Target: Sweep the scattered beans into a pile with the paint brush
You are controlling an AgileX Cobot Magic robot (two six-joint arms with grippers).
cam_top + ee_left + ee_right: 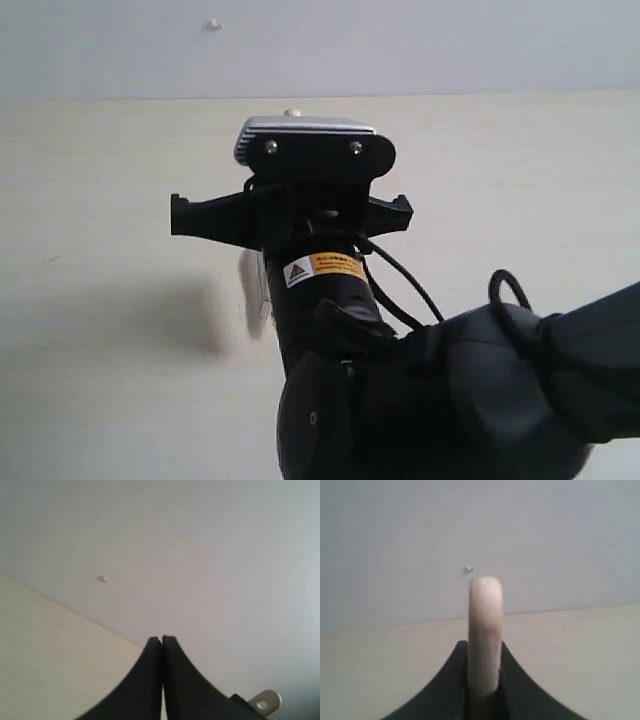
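The right gripper [484,647] has its jaws clamped on the paint brush [486,605], whose pale rounded end pokes straight out past the tips toward the wall [480,530], while the left gripper [161,640] has its jaws pressed together on nothing, and the beans show in no view, so which way they lie can't be told.

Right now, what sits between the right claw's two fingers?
The paint brush, its pale handle pinched by the right claw; the right wrist view shows it.
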